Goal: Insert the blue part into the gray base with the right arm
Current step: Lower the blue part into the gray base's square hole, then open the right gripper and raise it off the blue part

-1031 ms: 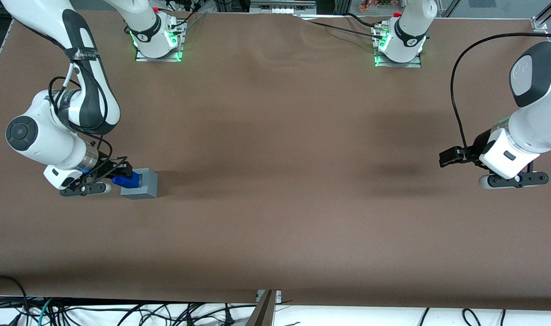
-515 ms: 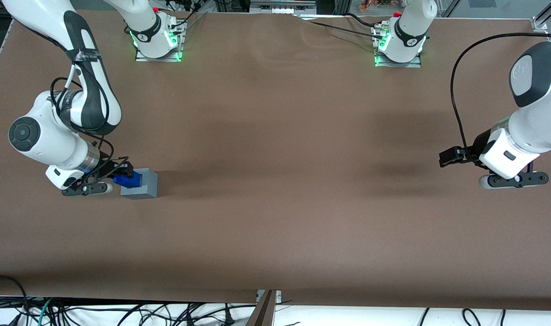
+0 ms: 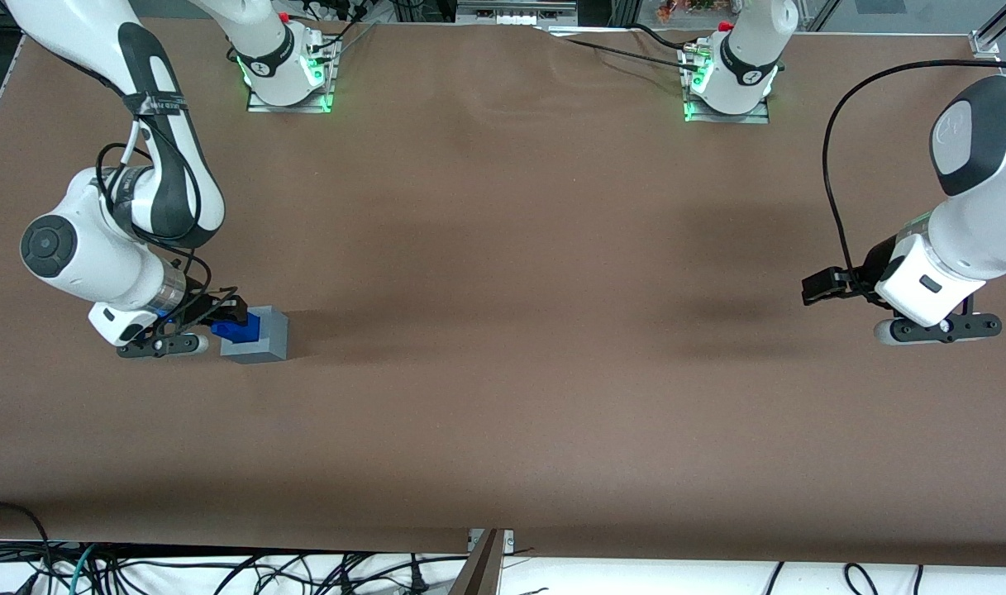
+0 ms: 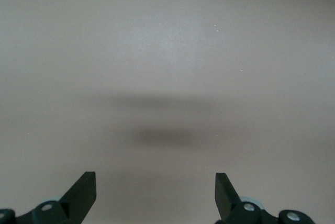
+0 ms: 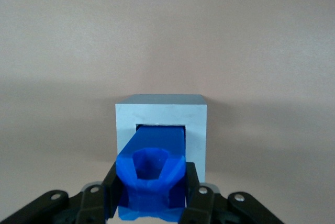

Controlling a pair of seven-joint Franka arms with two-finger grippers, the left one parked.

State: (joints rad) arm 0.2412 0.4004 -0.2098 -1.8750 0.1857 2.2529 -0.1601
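A: Where was the small deep-blue plastic block (image 5: 157, 153) at that pt?

B: Held over the light-grey plastic cube with the square recess (image 3: 259, 336), w/ its lower end already at the recess mouth. The wrist view showed blue filling most of the opening, thin grey rim on each side of it. Couldn't tell how deep it sat.

A: And the black two-finger gripper (image 3: 226, 318) of the white jointed right arm (image 3: 97, 248)?

B: Right above the grey cube, on the edge toward the working arm's end of the table. Jaws were clenched on the blue block, one finger (image 5: 112, 187) on each side face. Grip looked square, no obvious tilt.

A: So the step was the push-in?

B: I'd judge so: aligned, seating not finished. To do it well: keep the block's axis straight w/ the recess walls, press slowly, no sideways drift. Clearance looked tight, so a small yaw could jam a corner on the rim.

A: Cube fixed down?

B: Nothing seen clamping it; it sat loose on the brown table cover (image 3: 503, 330). Any side load could slide or tip it. Best to push straight thru the cube's centre, let go only once the block bottoms out, then lift straight off so the fingers don't drag it back out.
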